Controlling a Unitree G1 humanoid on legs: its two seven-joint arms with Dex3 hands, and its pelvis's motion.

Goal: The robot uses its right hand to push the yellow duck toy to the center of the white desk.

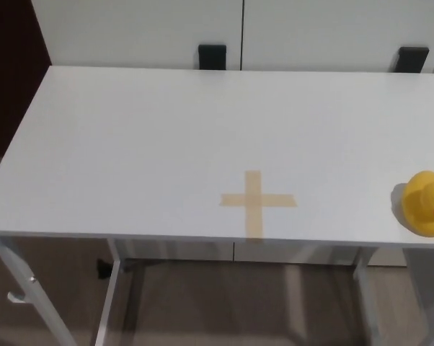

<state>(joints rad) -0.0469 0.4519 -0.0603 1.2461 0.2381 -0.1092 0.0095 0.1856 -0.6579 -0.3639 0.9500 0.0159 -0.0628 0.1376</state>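
Yellow duck toy (426, 202) sits (unlabelled) at white desk's (130, 144) right edge; hands unseen.

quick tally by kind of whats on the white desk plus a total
yellow duck toy: 1, at the desk's right edge
tan tape cross: 1, near the front edge of the white desk
robot hands in view: 0
total on the desk: 2

tan tape cross (258, 202), 2 black brackets (212, 57) at back, white wall panels (138, 29)
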